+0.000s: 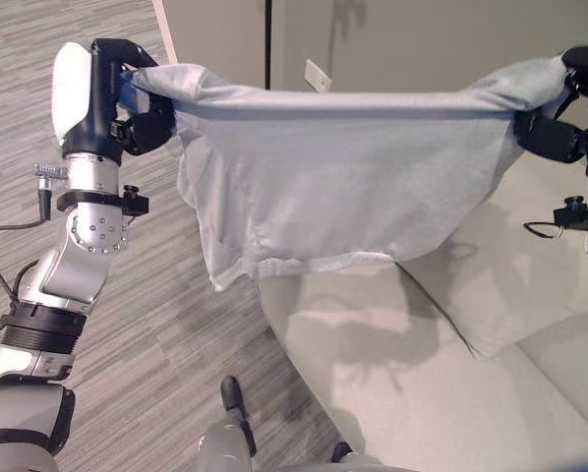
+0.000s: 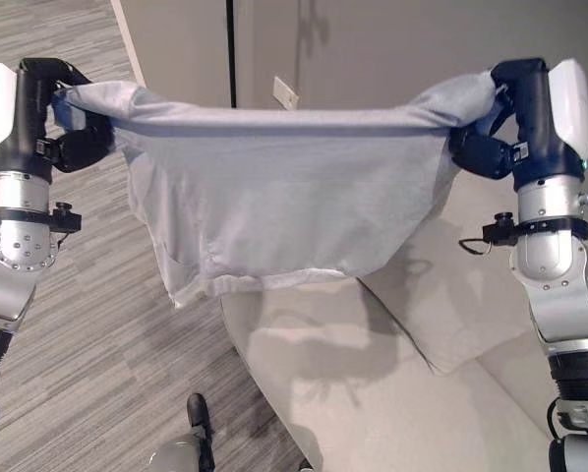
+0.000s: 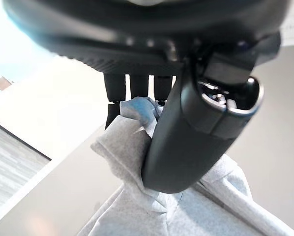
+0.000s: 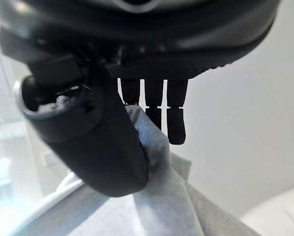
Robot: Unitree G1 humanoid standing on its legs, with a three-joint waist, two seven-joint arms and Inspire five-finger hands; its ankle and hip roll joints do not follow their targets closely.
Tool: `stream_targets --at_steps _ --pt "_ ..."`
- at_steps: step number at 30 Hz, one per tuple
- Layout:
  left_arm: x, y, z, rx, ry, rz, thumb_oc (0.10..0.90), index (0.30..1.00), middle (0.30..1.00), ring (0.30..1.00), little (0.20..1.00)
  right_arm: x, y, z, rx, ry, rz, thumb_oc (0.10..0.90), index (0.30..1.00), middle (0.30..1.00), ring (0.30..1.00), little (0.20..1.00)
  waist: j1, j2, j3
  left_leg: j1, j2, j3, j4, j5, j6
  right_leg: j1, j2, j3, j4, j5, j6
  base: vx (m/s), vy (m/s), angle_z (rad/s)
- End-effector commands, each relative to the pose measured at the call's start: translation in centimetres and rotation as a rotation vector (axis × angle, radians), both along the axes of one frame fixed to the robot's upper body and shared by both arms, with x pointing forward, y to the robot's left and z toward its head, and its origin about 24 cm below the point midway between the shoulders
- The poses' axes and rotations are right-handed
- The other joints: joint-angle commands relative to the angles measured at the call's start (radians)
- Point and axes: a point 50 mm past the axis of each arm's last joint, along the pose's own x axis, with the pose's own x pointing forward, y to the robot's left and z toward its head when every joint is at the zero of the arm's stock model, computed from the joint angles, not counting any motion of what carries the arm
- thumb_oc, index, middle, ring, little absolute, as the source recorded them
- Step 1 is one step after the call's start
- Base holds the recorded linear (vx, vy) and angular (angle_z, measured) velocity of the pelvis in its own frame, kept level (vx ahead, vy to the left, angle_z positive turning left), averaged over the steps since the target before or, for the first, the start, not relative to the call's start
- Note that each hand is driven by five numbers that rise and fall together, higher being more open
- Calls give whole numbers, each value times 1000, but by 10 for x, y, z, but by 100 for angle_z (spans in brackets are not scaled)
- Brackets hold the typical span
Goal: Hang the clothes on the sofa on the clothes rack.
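A light grey garment [image 2: 284,187] hangs stretched in the air between my two hands, its top edge taut and its lower hem drooping above the beige sofa [image 2: 373,383]. My left hand [image 1: 137,93] is shut on the garment's left corner, thumb pinching the cloth [image 3: 137,142] against the fingers. My right hand [image 2: 500,113] is shut on the right corner, with cloth [image 4: 161,172] caught between thumb and fingers. Both hands are raised to about the same height in front of a grey wall.
The sofa's seat and a back cushion [image 2: 451,295] lie below and to the right. Grey striped carpet [image 1: 176,324] covers the floor on the left. A grey wall with a white socket plate [image 1: 317,75] stands close behind the garment.
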Motion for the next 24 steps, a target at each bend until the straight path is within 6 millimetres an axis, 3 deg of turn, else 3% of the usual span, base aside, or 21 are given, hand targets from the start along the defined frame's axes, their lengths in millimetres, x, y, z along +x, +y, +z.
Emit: stream_targets --at_steps 1,3,4,5,6,8,10,11,12,14,17,18,19,20,21,23,24 --pt "-17 11 71 -26 -296 43 400 300 300 300 300 -27 -33 69 -72 -277 -180 400 300 300 300 300 -11 13 -104 120 42 -54 -117 -96 -86 -110 -186 165 77 402 29 263 592 8" --pt "-16 11 68 -36 -284 41 400 300 300 300 300 -34 -40 70 -59 -287 -198 400 300 300 300 300 -45 28 -84 152 -6 -78 -117 -128 -63 -212 -101 251 147 323 6 273 424 10" --pt "-16 11 68 -37 -285 40 400 300 300 300 300 -34 -41 71 -59 -288 -198 400 300 300 300 300 -41 29 -83 153 -5 -76 -117 -131 -64 -218 -100 256 158 316 5 198 236 2" --pt "-15 9 69 -37 -283 33 400 300 300 300 300 -36 -41 74 -58 -300 -196 400 300 300 300 300 -50 35 -69 170 -22 -87 -117 -142 -57 -262 -61 276 168 281 -2 217 172 0" --pt "-14 8 68 -41 -280 31 400 300 300 300 300 -39 -42 76 -66 -304 -198 400 300 300 300 300 -65 44 -53 191 -35 -106 -117 -155 -54 -304 2 300 152 215 -18 312 227 19" --pt "-13 5 65 -51 -269 14 400 300 300 300 300 -46 -48 76 -76 -298 -221 400 300 300 300 300 -103 48 -33 229 -72 -150 -117 -175 -48 -355 121 368 62 171 -20 370 164 51" --pt "-10 -1 61 -68 -255 -8 400 300 300 300 300 -52 -54 72 -83 -291 -243 400 300 300 300 300 -136 46 -24 276 -122 -207 -117 -208 -40 -387 229 423 -77 183 -3 544 175 66" --pt "-6 -9 58 -73 -238 -33 400 300 300 300 300 -57 -57 67 -85 -279 -258 400 300 300 300 300 -173 35 -24 318 -169 -250 -117 -235 -40 -428 290 442 -185 213 15 661 187 115" --pt "-4 -14 54 -63 -218 -46 400 300 300 300 300 -62 -60 62 -84 -269 -269 400 300 300 300 300 -191 30 -23 346 -193 -277 -117 -248 -40 -454 318 410 -260 246 27 499 127 117" --pt "-3 -16 53 -51 -208 -50 400 300 300 300 300 -64 -60 60 -85 -269 -270 400 300 300 300 300 -198 32 -27 355 -198 -292 -117 -257 -43 -454 324 360 -314 255 38 301 69 115" --pt "-4 -23 52 -21 -204 -70 400 300 300 300 300 -70 -58 57 -97 -267 -264 400 300 300 300 300 -218 33 -40 391 -227 -302 -117 -283 -51 -442 309 126 -326 229 32 436 78 105" --pt "-4 -30 53 -19 -214 -95 400 300 300 300 300 -72 -57 58 -115 -264 -264 400 300 300 300 300 -230 33 -53 399 -243 -308 -117 -296 -40 -423 306 109 -326 210 20 500 71 101" --pt "-2 -38 50 -25 -207 -122 400 300 300 300 300 -74 -58 57 -123 -259 -272 400 300 300 300 300 -246 39 -65 413 -256 -320 -117 -302 -38 -417 307 109 -326 248 11 498 37 66" --pt "-2 -45 48 -35 -201 -151 400 300 300 300 300 -77 -58 57 -130 -252 -271 400 300 300 300 300 -262 50 -87 433 -258 -334 -117 -323 -43 -407 316 115 -326 230 -1 570 41 76" --pt "-1 -52 45 -53 -196 -179 400 300 300 300 300 -84 -61 58 -140 -251 -289 400 300 300 300 300 -280 72 -104 443 -258 -346 -117 -306 -49 -382 306 94 -326 228 -16 540 41 73" --pt "1 -60 42 -93 -189 -217 400 300 300 300 300 -90 -59 65 -164 -278 -292 400 300 300 300 300 -294 117 -103 462 -237 -337 -105 -186 -100 -341 299 75 -326 245 -22 537 82 103" --pt "2 -69 41 -109 -186 -253 400 300 300 300 300 -93 -57 69 -179 -293 -289 400 300 300 300 300 -306 143 -107 452 -228 -290 -28 -182 -139 -292 288 60 -326 216 -27 572 64 101"
